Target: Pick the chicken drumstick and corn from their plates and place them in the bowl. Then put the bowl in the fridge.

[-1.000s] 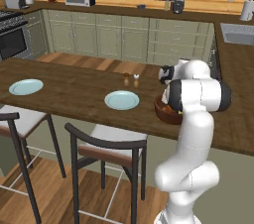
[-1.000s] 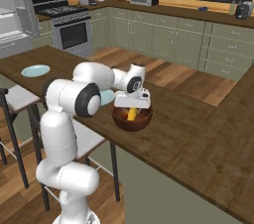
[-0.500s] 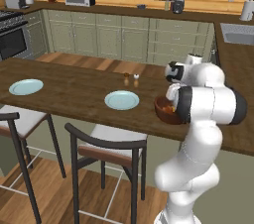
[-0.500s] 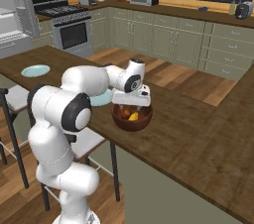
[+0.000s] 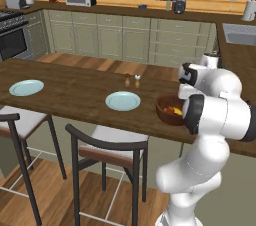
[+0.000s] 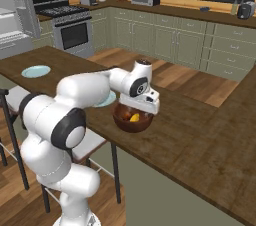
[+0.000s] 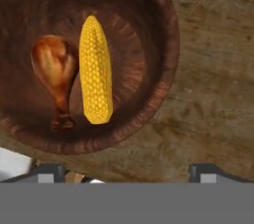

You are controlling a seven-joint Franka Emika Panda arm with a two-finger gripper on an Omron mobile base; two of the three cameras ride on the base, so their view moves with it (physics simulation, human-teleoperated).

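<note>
Compared with a second ago, my arm's elbow has swung out toward the cameras and its big white joints now sit closer to the base, while the hand stays over the bowl (image 6: 132, 120). In the hand view, the gripper (image 7: 127, 171) has its two dark fingertips (image 7: 48, 171) spread wide apart, one at each lower corner of the picture. Nothing sits between them; they hold and touch nothing.

Below the hand I see the dark reddish-brown bowl (image 7: 166, 44) from straight above. The corn (image 7: 95, 69) lies lengthwise on the bowl's floor. Just beside it lies the chicken drumstick (image 7: 54, 72), its round meaty end next to the upper part of the cob and its thin bone pointing the same way as the cob's lower tip. The two look to be touching or nearly so.

From the left base view, the bowl (image 5: 165, 112) stands on the brown counter (image 5: 75, 95), partly hidden behind my arm. One pale-blue plate (image 5: 123, 101) lies near it, bare. A second plate (image 5: 26, 87) lies well apart, toward the far left end.
</note>
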